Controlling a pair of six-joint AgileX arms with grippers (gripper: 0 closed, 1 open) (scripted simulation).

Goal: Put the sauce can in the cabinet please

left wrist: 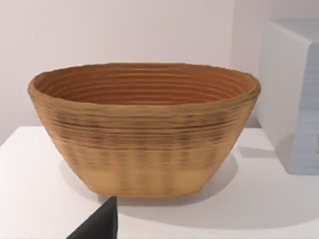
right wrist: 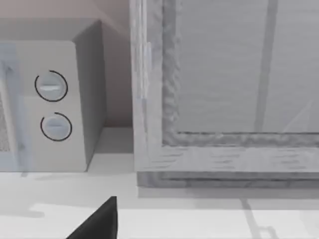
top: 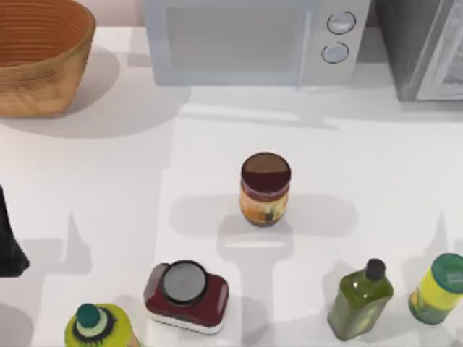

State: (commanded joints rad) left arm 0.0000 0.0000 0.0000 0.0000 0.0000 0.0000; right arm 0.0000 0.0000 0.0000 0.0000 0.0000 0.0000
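Note:
The sauce can [top: 265,189] stands upright in the middle of the table, with a maroon top and an orange-yellow label. The dark grey cabinet [top: 423,47] is at the back right corner, and its paler framed door panel [right wrist: 229,84] faces the right wrist camera. A dark part of my left gripper [top: 9,242] shows at the table's left edge, far from the can, and again low in its own wrist view [left wrist: 99,224]. A dark part of my right gripper [right wrist: 99,221] shows low in the right wrist view, in front of the cabinet. Neither gripper holds anything that I can see.
A woven basket [top: 40,54] sits at the back left, with a white microwave [top: 253,40] between it and the cabinet. Along the front stand a green-lidded jar [top: 94,325], a dark-red container with a grey lid [top: 186,296], an olive bottle [top: 359,300] and another yellow-green jar [top: 438,288].

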